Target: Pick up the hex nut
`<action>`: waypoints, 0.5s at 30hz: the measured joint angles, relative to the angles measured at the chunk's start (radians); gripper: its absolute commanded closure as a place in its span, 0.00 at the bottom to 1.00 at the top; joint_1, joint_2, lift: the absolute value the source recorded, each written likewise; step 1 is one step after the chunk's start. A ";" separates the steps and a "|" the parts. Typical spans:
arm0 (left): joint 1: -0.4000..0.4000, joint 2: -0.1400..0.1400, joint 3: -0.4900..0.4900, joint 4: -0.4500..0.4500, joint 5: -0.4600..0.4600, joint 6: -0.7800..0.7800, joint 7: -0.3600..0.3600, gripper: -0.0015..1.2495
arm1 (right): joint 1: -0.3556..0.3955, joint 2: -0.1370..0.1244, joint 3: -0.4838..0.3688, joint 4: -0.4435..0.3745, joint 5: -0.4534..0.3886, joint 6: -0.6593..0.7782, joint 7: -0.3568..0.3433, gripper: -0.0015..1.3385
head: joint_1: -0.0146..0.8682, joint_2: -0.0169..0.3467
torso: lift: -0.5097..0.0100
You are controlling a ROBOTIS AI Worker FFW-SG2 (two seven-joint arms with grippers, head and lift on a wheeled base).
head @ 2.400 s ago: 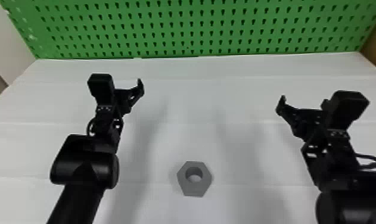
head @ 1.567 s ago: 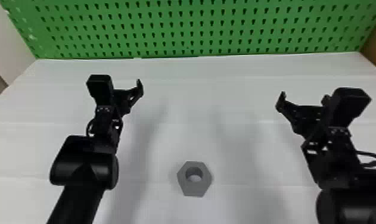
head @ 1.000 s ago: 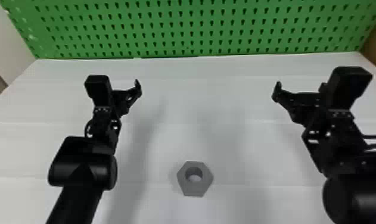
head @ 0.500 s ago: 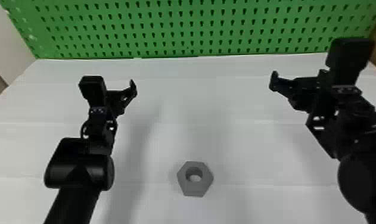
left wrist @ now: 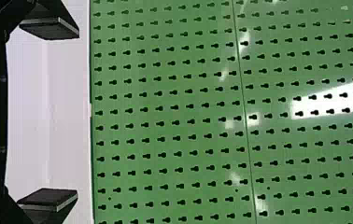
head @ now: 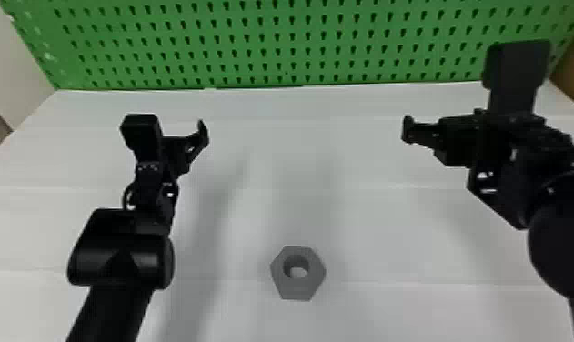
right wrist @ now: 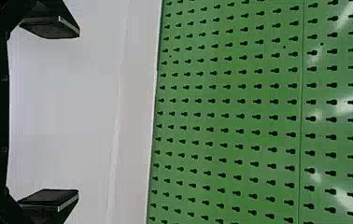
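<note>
Quietly, a gray hex nut (head: 299,290) lies flat on a white tabletop (head: 367,227), its round hole facing up, between the two black arms of a robot and nearer the robot than either gripper. Neither gripper touches it; both are well apart from it, raised over the far part of the table.

At left, the left arm (head: 122,254) comes in from the bottom edge of the head view, its gripper (head: 177,148) pointing toward the green pegboard (head: 299,45) at the table's back edge. The left wrist view catches that gripper (left wrist: 77,113) released, two flat black fingers (left wrist: 48,28) spread wide with nothing between them.

At right, the right arm (head: 558,236) enters by the side, bulking larger in the head view, with a dark block-shaped housing (head: 517,68) standing above its gripper (head: 458,138). Its wrist view shows the same pose: the right gripper (right wrist: 78,112) agape and empty-handed, fingers parted.

Soft shadows fall across the tabletop between the arms, and bright reflections gleam on the pegboard, lined with rows of keyhole slots.
</note>
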 measured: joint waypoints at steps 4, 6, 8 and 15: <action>-0.001 0.000 0.002 0.000 -0.005 0.000 0.000 0.07 | -0.024 -0.004 0.010 -0.002 -0.014 0.073 0.002 0.07 | 0.91 0.43 | 0.80; -0.003 0.000 0.003 0.000 -0.008 0.000 0.000 0.07 | -0.033 -0.005 0.016 -0.005 -0.018 0.104 0.002 0.07 | 0.91 0.43 | 0.80; -0.006 0.000 0.006 0.000 -0.013 0.000 0.000 0.07 | -0.043 -0.007 0.023 -0.008 -0.022 0.137 0.002 0.07 | 0.91 0.43 | 0.80; -0.020 0.002 0.018 0.000 -0.030 0.000 0.000 0.07 | -0.080 -0.014 0.058 -0.010 -0.044 0.233 0.003 0.07 | 0.91 0.43 | 0.80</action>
